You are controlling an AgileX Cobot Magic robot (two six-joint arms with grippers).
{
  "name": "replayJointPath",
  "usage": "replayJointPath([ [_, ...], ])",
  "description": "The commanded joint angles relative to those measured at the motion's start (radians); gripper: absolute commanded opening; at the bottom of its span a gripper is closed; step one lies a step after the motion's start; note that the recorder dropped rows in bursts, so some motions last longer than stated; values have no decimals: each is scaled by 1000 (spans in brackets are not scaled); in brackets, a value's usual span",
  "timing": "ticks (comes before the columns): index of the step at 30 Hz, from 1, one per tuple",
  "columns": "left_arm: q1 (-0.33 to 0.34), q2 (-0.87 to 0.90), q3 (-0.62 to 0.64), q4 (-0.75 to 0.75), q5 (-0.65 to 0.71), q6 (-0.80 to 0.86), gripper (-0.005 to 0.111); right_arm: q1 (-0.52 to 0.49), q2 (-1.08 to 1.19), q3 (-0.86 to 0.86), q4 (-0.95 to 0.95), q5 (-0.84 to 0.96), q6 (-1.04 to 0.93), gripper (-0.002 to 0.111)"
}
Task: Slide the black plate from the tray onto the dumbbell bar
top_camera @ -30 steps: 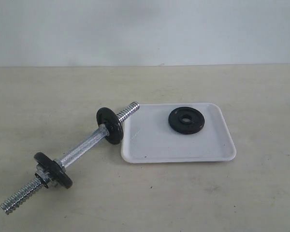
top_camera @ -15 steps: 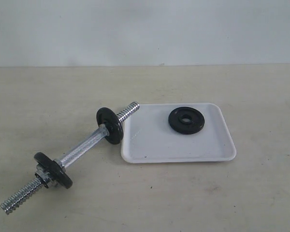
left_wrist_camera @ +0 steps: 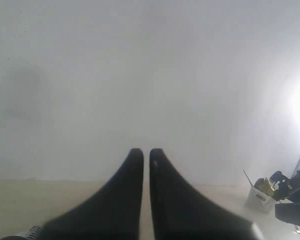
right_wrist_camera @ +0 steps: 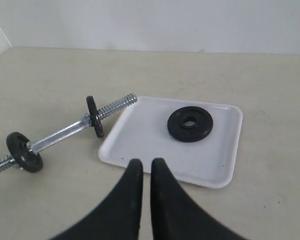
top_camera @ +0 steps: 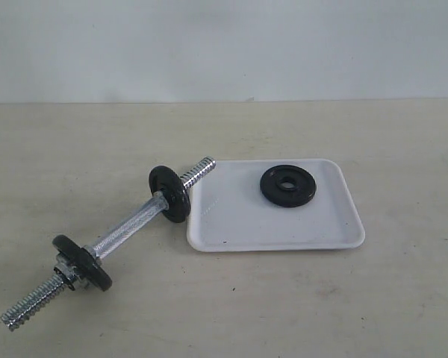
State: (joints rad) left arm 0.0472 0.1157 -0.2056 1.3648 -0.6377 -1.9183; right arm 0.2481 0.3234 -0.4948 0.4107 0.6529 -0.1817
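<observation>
Nearest my right camera is the right gripper [right_wrist_camera: 146, 162], clenched on nothing, hovering over the desk [right_wrist_camera: 270, 200] short of the tray [right_wrist_camera: 140, 145]. The black plate [right_wrist_camera: 202, 127] lies flat beyond it, toward the tray's one o'clock corner in the exterior view. Further on, the dumbbell bar [right_wrist_camera: 60, 135] runs from eight to two o'clock, its free threaded end poking over the tray's far-left corner, between nine and ten o'clock from the plate (two discs [top_camera: 169, 192] already ride the bar). The left gripper [left_wrist_camera: 146, 152], also clenched and empty, faces the wall. I judge the right arm nearer for the pick.
</observation>
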Motion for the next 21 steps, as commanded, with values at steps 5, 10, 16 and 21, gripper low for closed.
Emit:
replayJointPath([
  [5,2,2,-5,-15,73,7,4,2,1,-4,3,-179,-12,4],
  [10,2,2,-5,-19,121,7,4,2,1,-4,-12,-219,-64,4],
  [16,2,2,-5,-123,135,7,4,2,3,-4,-28,-336,-299,4],
  [21,2,2,-5,-612,166,371,4,2,3,-4,26,-503,-344,4],
])
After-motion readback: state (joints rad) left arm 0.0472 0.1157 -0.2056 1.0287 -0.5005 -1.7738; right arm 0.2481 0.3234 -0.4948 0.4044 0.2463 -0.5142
